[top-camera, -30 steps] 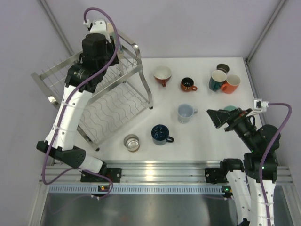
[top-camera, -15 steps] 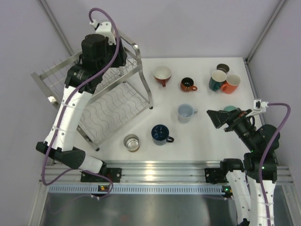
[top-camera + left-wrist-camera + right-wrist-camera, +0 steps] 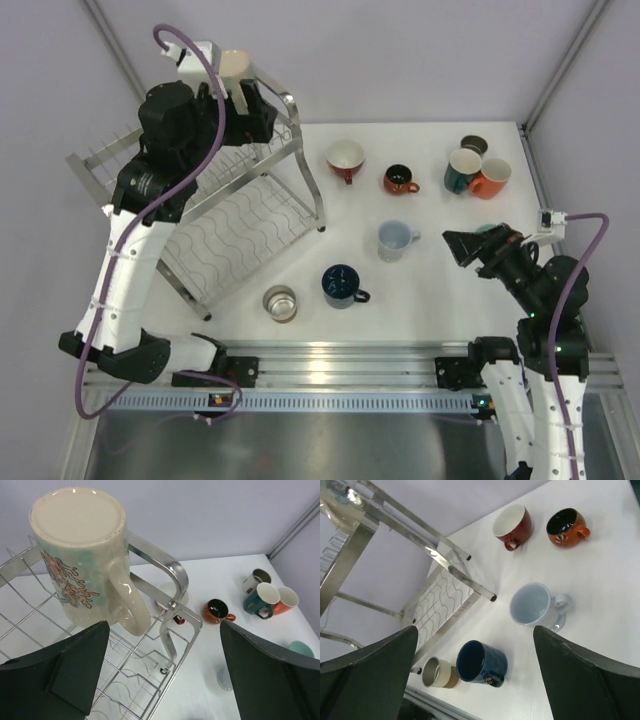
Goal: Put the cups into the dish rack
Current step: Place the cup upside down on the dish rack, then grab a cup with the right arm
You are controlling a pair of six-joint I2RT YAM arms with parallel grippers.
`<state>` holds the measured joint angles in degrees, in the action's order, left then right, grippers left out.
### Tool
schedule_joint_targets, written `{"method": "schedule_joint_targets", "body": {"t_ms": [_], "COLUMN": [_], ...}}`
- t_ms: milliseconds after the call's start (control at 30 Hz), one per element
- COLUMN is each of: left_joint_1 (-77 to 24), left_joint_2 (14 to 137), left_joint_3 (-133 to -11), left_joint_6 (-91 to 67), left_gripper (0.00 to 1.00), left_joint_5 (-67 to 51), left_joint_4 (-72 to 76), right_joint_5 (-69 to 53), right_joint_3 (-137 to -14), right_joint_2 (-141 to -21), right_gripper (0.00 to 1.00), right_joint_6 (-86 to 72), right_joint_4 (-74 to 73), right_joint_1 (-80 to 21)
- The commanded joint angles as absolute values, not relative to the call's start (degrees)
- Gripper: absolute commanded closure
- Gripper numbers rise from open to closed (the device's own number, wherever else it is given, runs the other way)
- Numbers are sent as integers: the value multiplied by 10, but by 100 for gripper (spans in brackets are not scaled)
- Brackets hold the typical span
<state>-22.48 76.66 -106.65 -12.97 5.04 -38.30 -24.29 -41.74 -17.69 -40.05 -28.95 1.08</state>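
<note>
- Cups (image 3: pixel 396 240) mostly wait on the table (image 3: pixel 430 300); one tall beige mug (image 3: pixel 85 555) sits upturned on the dish rack (image 3: pixel 172 572).
- Left jaws wide, off it; right jaws wide, empty.

The white table (image 3: pixel 430 300) is carrying the dish rack (image 3: pixel 240 225) along its left edge. A teal cup (image 3: pixel 462 168), an orange cup (image 3: pixel 491 178) and a dark cup (image 3: pixel 474 146) are clustering at the far right corner. A red cup (image 3: pixel 345 158) and a small brown cup (image 3: pixel 399 180) are sitting near the far edge. A pale blue mug (image 3: pixel 395 240) is resting centrally, with a navy mug (image 3: pixel 342 285) and a cream and brown cup (image 3: pixel 280 303) towards the near edge.
</note>
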Motion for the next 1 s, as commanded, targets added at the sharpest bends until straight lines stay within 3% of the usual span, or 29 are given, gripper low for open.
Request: {"method": "schedule_joint_targets", "body": {"t_ms": [0,167,300,500,633,967], "left_joint_1": [-224,-225,-232,-308,-394,-512], "left_joint_2": [740,731,726,698,682,642], "left_joint_3": [-1069,-1044,-1019,-989,-970,-867], "left_joint_6": [-141,-154,-161,-142,-129,-151], "left_gripper": [2,2,2,2,2,2], "left_joint_5": [9,-117,-199,-162,-98,-89], "left_joint_4": [-341,-341,-341,-342,-347,-346], "right_joint_5": [-202,-157,-50,49,47,153], "right_joint_3": [-446,-474,-511,-542,-538,-639], "right_joint_2": [-210,-254,-312,-368,-400,-611], "right_gripper": [1,0,1,1,2,28], "right_joint_6": [-394,-393,-403,-417,-372,-328], "right_joint_4": [-328,-373,-438,-477,-402,-330], "right_joint_1": [5,6,6,6,6,46]}}
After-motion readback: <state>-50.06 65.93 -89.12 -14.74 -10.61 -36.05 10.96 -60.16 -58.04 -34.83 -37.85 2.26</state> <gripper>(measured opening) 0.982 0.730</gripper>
